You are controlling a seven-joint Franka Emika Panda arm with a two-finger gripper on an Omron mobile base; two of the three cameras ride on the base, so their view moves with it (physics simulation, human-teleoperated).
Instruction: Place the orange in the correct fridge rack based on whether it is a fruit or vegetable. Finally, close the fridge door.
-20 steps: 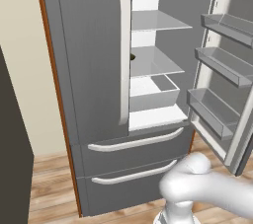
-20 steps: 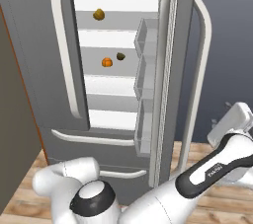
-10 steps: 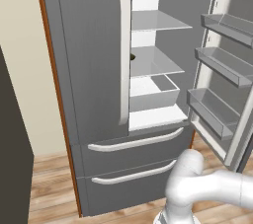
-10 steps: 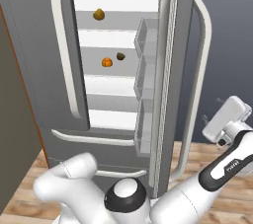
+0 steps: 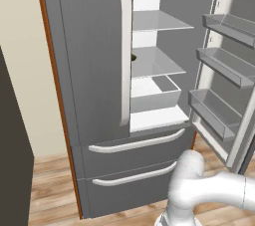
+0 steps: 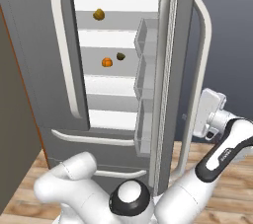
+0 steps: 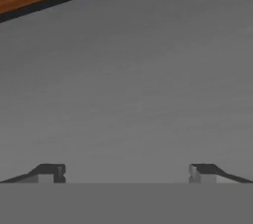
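Already inside the tall grey fridge [image 6: 29,45], the small bright-orange ball of an orange [image 6: 106,62] sits on the flat pale grey translucent fridge rack [image 6: 101,70], the second shelf down, toward its left half in the right base view. Just beside it to the right and a little farther back lies a small dark green-brown lump [image 6: 120,56], near but apart from the orange. One shelf up rests a duller tan-brown round item [image 6: 99,14], well apart from both. The fridge's right door [image 6: 170,70] stands swung open, edge-on in the right base view, with clear narrow door bins [image 6: 144,77] stacked on its inner face and a long pale curved handle [image 6: 200,75] on its outer face. From the left base view the same door shows its inner side at the right, with three grey bins one above another, while the left door [image 5: 94,56] is shut with its pale vertical handle [image 5: 125,51]; below are two drawers [image 5: 137,163] with pale bar handles, over a wooden plank floor [image 5: 50,190]. The white robot hand [image 6: 210,114] is held on the outer, right side of the open door, near the curved handle but apart from it. In the hand view the two dark tips [image 7: 47,172] of the jaws [image 7: 126,172] stand wide apart with nothing between them, facing a plain grey panel, with a strip of wood grain at the upper left corner.
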